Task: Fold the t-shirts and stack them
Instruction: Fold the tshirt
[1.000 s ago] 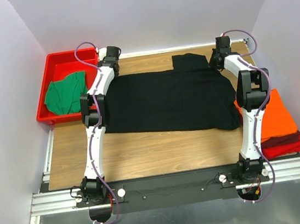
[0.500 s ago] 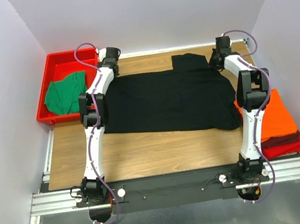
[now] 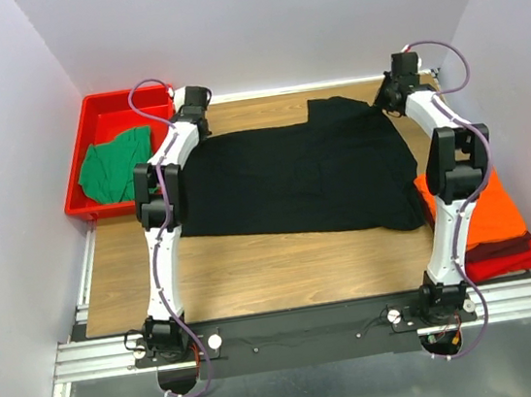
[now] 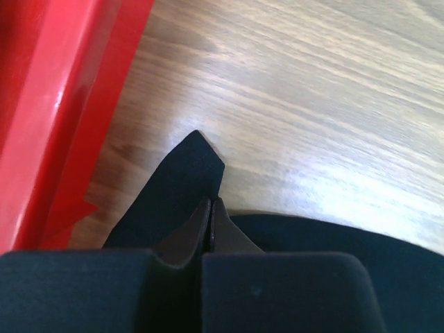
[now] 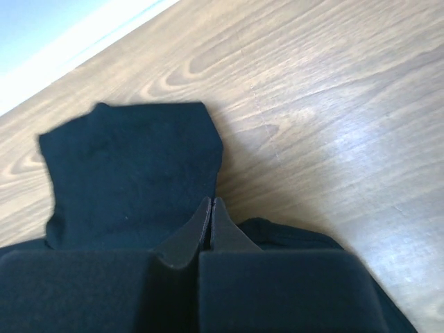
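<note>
Black cloth occupies the middle of the bench (image 3: 255, 268): the black t-shirt (image 3: 302, 179) is spread nearly flat there, with one sleeve projecting at the far right. The left end effector (image 4: 210, 211) is pressed fully together on the shirt's far-left corner. A small point of cloth is seen past its fingertips, near the wall of the red tray (image 4: 62, 104). The right end effector (image 5: 210, 208) is likewise closed tight at the root of the far-right sleeve, and the sleeve itself is being lifted off the wood at its root. Since both far corners are pinched at once, it is judged that the far edge is held so that it can be lifted and drawn toward the near edge for a first fold. An even grip on both sides is judged necessary if the cloth is not to be skewed. The green t-shirt (image 3: 117, 167) is left crumpled in the tray and is judged to be awaiting its turn. The orange t-shirt (image 3: 487, 208) is laid folded at the bench's right edge, judged to be the stack in progress. Whether more than one layer is caught in either grip cannot be told.
</note>
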